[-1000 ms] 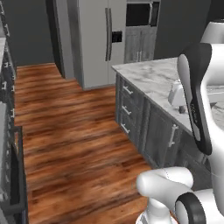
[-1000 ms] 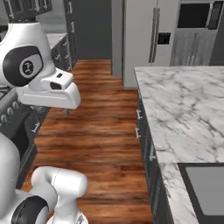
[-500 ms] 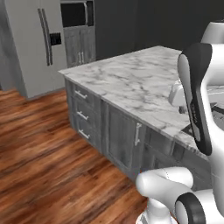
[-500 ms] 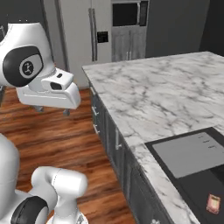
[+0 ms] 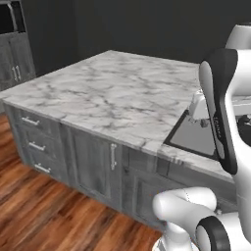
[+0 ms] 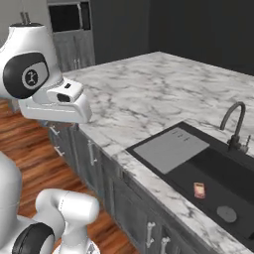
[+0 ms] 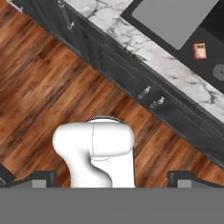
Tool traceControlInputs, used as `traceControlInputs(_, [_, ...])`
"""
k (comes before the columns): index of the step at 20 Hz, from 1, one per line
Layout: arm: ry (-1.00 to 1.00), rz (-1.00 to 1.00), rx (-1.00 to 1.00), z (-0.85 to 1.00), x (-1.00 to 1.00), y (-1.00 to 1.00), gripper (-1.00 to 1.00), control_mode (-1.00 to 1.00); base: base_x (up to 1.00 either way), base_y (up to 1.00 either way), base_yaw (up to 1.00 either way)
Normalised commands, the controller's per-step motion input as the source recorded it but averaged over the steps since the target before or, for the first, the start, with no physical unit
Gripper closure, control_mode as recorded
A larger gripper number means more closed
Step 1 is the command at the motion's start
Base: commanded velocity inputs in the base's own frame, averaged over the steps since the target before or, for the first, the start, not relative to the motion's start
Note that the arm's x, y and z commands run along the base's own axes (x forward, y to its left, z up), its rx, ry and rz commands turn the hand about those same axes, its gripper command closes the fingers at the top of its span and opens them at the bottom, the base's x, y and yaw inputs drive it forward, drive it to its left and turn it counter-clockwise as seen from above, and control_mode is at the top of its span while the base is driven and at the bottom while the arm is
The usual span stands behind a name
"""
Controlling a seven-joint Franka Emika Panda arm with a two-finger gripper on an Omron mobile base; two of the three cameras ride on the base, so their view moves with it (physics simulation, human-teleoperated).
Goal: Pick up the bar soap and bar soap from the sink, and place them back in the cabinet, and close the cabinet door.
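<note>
One small reddish-orange bar soap [image 6: 199, 190] lies flat on the floor of the black sink [image 6: 233, 173], near its front wall and left of the round drain. The hand view looks down on the same bar soap [image 7: 200, 51] in the sink [image 7: 214, 26] at the upper right. My gripper [image 7: 111, 179] is open, its two dark fingertips far apart with nothing between them. It hangs over the wooden floor in front of the counter, well short of the sink. In the right base view my hand [image 6: 59, 101] is at the left, level with the counter's corner. The cabinet and its door are out of view.
A light grey drainboard [image 6: 171, 149] adjoins the basin on the left, and a dark curved faucet [image 6: 233, 126] stands behind it. The sink sits in a marble counter [image 5: 112, 98] over grey drawer and door fronts [image 5: 93, 166]. Wooden floor [image 5: 44, 215] lies in front.
The whole picture has shifted: the base has driven and turned toward the marble island, bringing the sink and a bar soap into view. The arm keeps its pose and the gripper stays open.
</note>
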Motion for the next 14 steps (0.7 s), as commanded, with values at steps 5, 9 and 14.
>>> traceControlInputs(5, [0.0,0.0,0.0,0.0,0.0,0.0,-1.0,1.0,0.4,0.0,-0.58])
traceControlInputs(9, [0.0,0.0,0.0,0.0,0.0,0.0,-1.0,1.0,0.46,0.0,-0.57])
traceControlInputs(14, [0.0,0.0,0.0,0.0,0.0,0.0,-1.0,1.0,0.46,0.0,-0.56])
